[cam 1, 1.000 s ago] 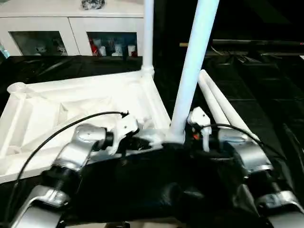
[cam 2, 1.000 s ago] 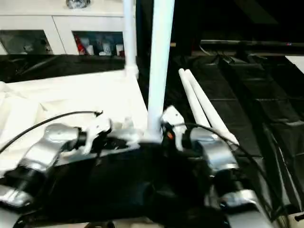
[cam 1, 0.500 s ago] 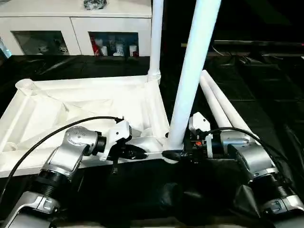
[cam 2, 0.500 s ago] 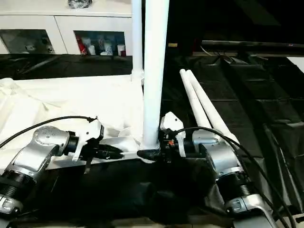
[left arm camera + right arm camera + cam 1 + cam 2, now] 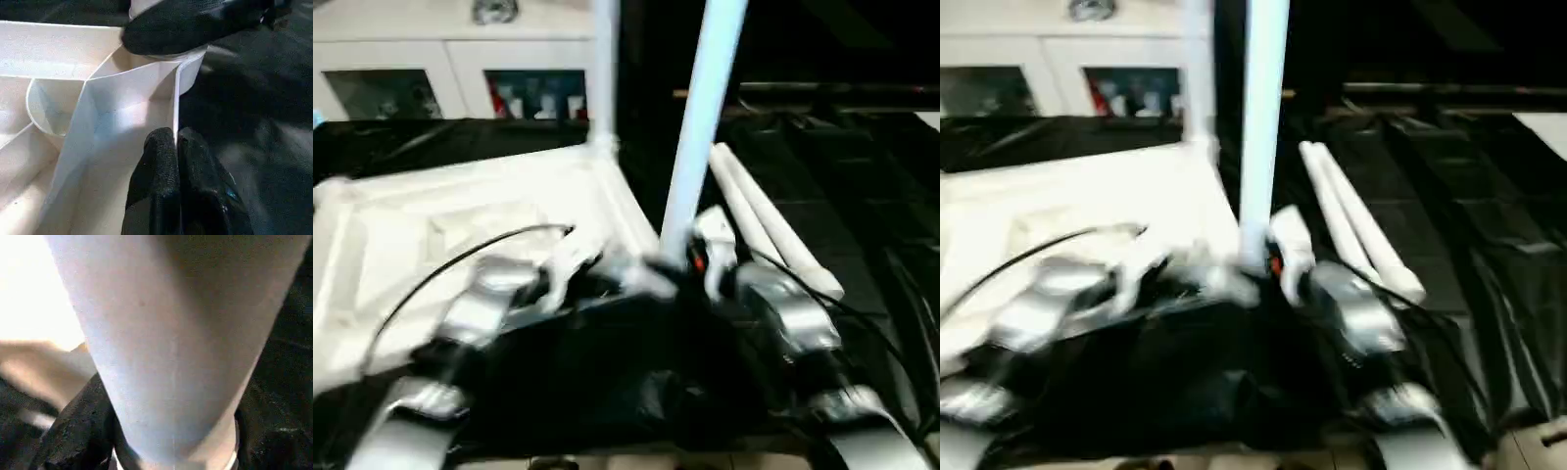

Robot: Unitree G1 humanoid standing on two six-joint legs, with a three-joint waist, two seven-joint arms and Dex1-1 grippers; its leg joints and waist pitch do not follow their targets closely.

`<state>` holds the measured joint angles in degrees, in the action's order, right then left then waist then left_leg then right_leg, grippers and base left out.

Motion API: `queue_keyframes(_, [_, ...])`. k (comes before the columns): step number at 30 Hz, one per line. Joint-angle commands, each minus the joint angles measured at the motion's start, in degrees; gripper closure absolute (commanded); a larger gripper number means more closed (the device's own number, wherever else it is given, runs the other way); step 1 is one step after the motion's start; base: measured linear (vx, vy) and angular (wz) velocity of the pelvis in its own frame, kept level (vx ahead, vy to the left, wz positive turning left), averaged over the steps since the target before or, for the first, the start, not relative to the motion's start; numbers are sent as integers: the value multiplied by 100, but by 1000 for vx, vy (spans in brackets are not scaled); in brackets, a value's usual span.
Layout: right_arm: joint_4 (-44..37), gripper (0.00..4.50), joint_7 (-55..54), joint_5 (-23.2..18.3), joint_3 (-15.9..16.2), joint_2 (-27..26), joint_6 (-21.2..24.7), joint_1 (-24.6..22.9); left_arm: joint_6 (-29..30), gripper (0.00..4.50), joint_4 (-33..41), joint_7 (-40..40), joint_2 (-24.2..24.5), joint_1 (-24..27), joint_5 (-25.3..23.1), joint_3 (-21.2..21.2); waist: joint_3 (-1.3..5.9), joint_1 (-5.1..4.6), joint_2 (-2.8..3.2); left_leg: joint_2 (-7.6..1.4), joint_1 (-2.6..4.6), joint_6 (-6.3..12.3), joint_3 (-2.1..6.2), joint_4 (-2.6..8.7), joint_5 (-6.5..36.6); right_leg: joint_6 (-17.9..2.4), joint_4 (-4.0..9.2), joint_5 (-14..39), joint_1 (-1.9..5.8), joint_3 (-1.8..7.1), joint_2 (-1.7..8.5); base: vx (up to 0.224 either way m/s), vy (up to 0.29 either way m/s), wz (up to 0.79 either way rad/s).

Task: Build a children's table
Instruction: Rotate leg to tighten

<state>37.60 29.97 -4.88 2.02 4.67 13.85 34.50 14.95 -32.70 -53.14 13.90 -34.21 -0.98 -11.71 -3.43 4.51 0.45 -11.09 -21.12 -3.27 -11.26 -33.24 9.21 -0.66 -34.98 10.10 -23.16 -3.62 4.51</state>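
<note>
The top [image 5: 460, 215] lies ribs-up on the black floor. A leg [image 5: 700, 137] is being seated in its near corner, clasped by the right end effector [image 5: 146, 450]; the left end effector [image 5: 176, 142] is pinched shut on the rim. Next, firm downward pressure seems needed.

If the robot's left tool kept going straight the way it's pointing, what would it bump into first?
Probably the corner socket of the table top, where the other tool's black finger wraps the upright leg. The left tool already sits shut against a rib leading there.

A lab-like room: black sheeting [image 5: 862, 166] underfoot, white glass-door cabinet [image 5: 460, 73] behind.
</note>
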Motion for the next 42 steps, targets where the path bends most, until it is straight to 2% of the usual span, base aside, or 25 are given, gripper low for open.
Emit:
queue_keyframes(1, [519,182,-176,2,414,-635,80,115,-194,450,-33,745,-483,-509,184,211,390,-27,-7,-171,107,-138,135,375,1692,-909,537,2138,206,256,387,0,0,0])
queue_keyframes(3, [680,182,-250,83,458,-741,-86,247,-255,450,-89,789,-588,-584,169,170,404,-7,-10,-171,110,-94,128,367,1634,-932,529,2006,216,254,386,0,0,0])
queue_keyframes(4, [750,182,-235,101,440,-784,-181,305,-265,450,-84,757,-625,-596,159,159,406,-8,-9,-174,85,-61,128,368,1565,-967,512,1853,237,253,387,0,0,0])
queue_keyframes(5, [747,127,-72,34,370,-816,-234,354,-367,450,-3,539,-633,-555,178,116,420,-6,-14,-179,75,-17,126,363,1479,-1011,485,1676,248,253,388,0,0,0])
queue_keyframes(10, [612,91,301,-72,302,-725,-193,336,-492,450,196,152,-516,-381,229,15,427,-4,-15,-186,58,114,119,360,1297,-1144,434,1230,275,247,373,0,0,0])
queue_keyframes(13, [267,58,992,-20,580,-310,-281,138,-565,450,427,-312,-255,-117,316,-103,425,-5,-22,-194,47,175,113,353,1335,-1161,430,1197,299,249,377,0,0,0])
queue_keyframes(16, [-52,28,1574,-62,738,40,-322,-50,-609,450,556,-585,-68,36,361,-123,423,16,-10,-208,70,209,101,349,1309,-1196,425,1135,279,251,366,0,0,0])
queue_keyframes(22, [-734,28,2775,-238,860,749,-228,-416,-806,450,797,-1304,300,264,525,-146,403,85,-4,-224,97,157,94,357,1526,-1162,456,1481,253,257,373,0,0,0])
queue_keyframes(26, [-1084,28,3330,-347,894,1125,-194,-567,-798,450,969,-1783,561,397,612,-159,405,119,-6,-238,82,169,101,365,1532,-1131,453,1574,252,255,373,0,0,0])
queue_keyframes(27, [-1138,42,3418,-374,894,1194,-195,-590,-780,450,1007,-1877,627,425,626,-158,398,119,-7,-238,80,163,101,369,1533,-1135,456,1589,248,255,372,0,0,0])
queue_keyframes(31, [-1193,64,3552,-428,859,1294,-119,-609,-770,450,1053,-2084,822,496,636,-169,391,125,-3,-235,92,129,107,370,1606,-1095,481,1842,230,254,382,0,0,0])
queue_keyframes(34, [-1221,96,3576,-435,859,1307,-90,-620,-774,450,1053,-2100,853,511,639,-152,394,122,-4,-233,89,96,110,375,1605,-1088,476,1828,228,253,376,0,0,0])
queue_keyframes(36, [-1277,99,3604,-450,892,1308,-54,-652,-751,450,1083,-2113,881,530,651,-146,398,124,-3,-234,93,87,110,375,1571,-1102,465,1753,228,254,372,0,0,0])
queue_keyframes(37, [-1288,119,3618,-452,903,1306,-53,-664,-751,450,1085,-2119,886,537,651,-146,399,122,-40,-236,83,102,106,376,1534,-1112,458,1690,236,254,371,0,0,0])
queue_keyframes(38, [-1298,119,3614,-455,911,1286,-29,-678,-754,450,1087,-2106,888,544,648,-145,403,135,-23,-234,80,117,106,370,1486,-1112,450,1659,239,255,376,0,0,0])
queue_keyframes(39, [-1301,138,3586,-449,921,1264,-16,-688,-755,450,1087,-2081,881,549,641,-145,403,133,-22,-233,76,124,105,370,1461,-1111,447,1630,239,255,375,0,0,0])
queue_keyframes(42, [-1259,142,3361,-387,940,1151,37,-707,-766,450,1046,-1871,815,539,561,-142,399,125,-18,-233,76,113,105,372,1474,-1128,450,1639,230,254,376,0,0,0])
